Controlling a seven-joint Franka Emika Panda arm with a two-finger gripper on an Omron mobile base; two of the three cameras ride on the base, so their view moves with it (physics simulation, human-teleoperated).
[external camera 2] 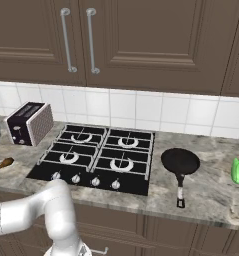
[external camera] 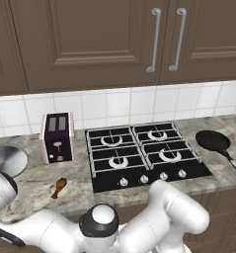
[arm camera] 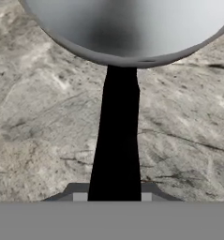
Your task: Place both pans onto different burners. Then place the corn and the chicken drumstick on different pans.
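Observation:
The silvery-grey pan (arm camera: 127, 28) fills the top of the hand view, and its long black handle (arm camera: 117, 131) runs down to my gripper (arm camera: 113, 197). A fingertip sits on each side of the handle, and the gripper is shut on it. From the base this pan (external camera: 8, 159) lies on the counter at the far left. The all-black pan (external camera 2: 180, 161) rests on the counter right of the hob (external camera: 139, 153), whose four burners are bare. The chicken drumstick (external camera: 59, 186) lies left of the hob near the front edge. A small green thing at the far right looks like the corn (external camera 2: 237, 171).
A dark toaster (external camera: 57, 137) stands between the silvery pan and the hob, against the tiled wall. Brown cabinets with long handles hang above. The hob's knobs (external camera: 152, 179) line its front edge. The black pan's handle (external camera 2: 180, 192) points toward the counter's front.

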